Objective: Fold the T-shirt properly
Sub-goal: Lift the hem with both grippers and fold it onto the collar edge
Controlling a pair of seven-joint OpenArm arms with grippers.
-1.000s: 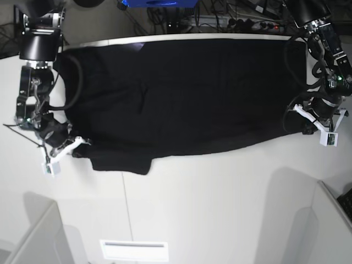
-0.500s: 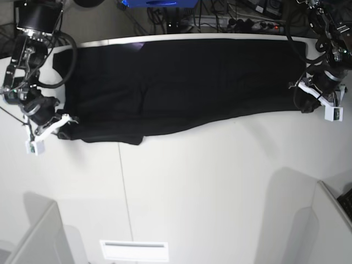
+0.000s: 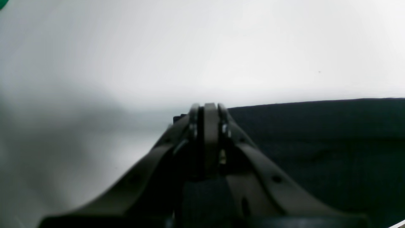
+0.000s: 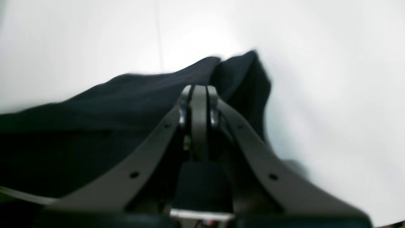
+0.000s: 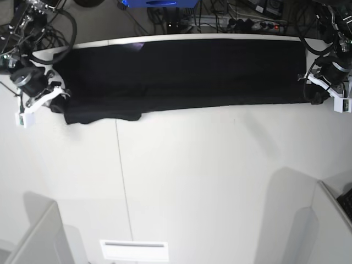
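The black T-shirt [image 5: 181, 74] lies stretched in a long band across the far part of the white desk [image 5: 209, 181]. The left end effector [image 5: 314, 98] is clamped on one end of the cloth, and the right end effector [image 5: 59, 98] is pinched shut on the other end.

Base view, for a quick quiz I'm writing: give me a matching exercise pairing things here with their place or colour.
Things:
1. T-shirt
2. left claw
3. right claw
4. table

Descriptions:
A. white
B. at the picture's right end of the cloth
C. black, stretched along the far edge
D. at the picture's left end of the cloth

Pairs: 1-C, 2-B, 3-D, 4-A
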